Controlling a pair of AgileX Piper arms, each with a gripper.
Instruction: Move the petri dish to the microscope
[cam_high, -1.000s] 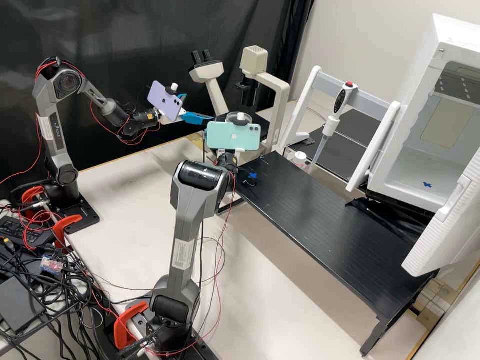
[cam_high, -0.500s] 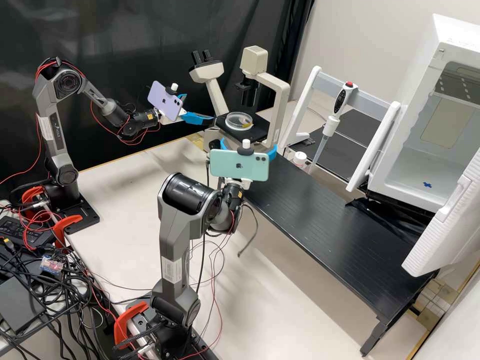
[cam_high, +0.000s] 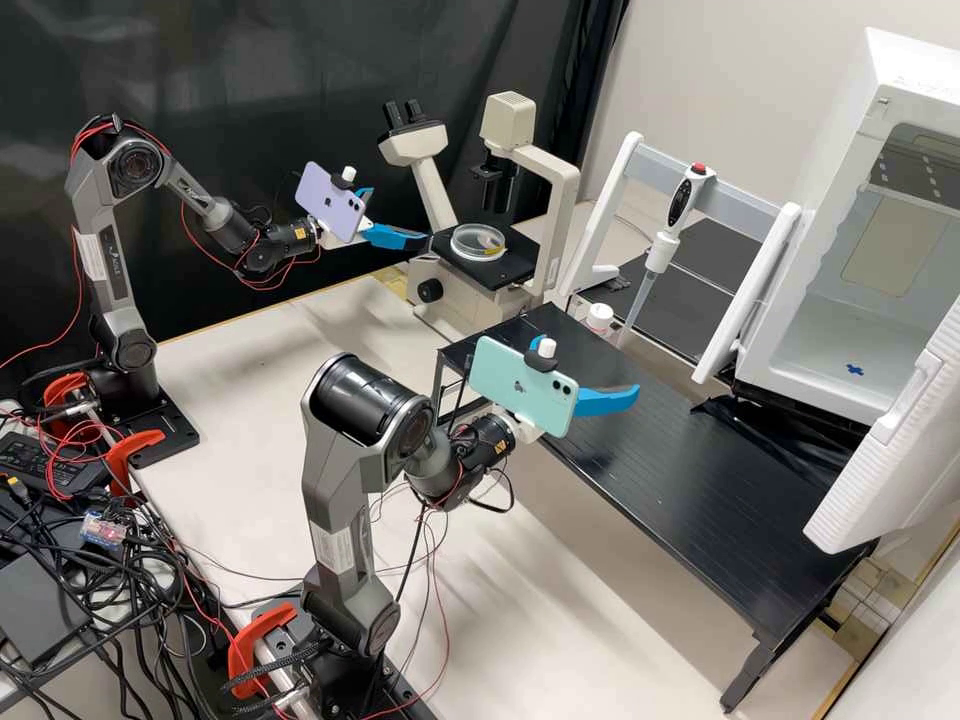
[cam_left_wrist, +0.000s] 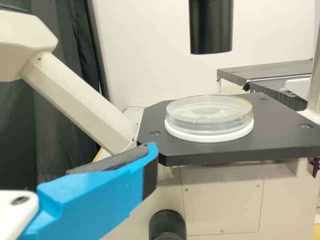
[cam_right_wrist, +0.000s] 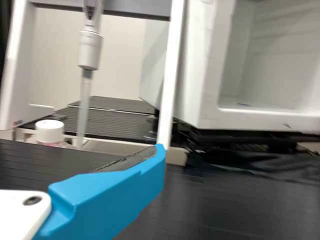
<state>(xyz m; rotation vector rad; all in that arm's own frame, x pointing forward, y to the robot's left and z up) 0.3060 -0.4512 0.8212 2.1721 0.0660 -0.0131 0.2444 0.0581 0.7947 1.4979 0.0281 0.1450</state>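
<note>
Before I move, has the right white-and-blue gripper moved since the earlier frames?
Yes, the right gripper has swung away from the cream binocular microscope and is over the black ribbed table.

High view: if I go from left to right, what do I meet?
Purple phone → petri dish → little white-capped bottle → pipette → big white box.

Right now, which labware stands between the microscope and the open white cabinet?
In the high view, a pipette on its rack and a white-capped bottle stand between the microscope and the white cabinet.
</note>
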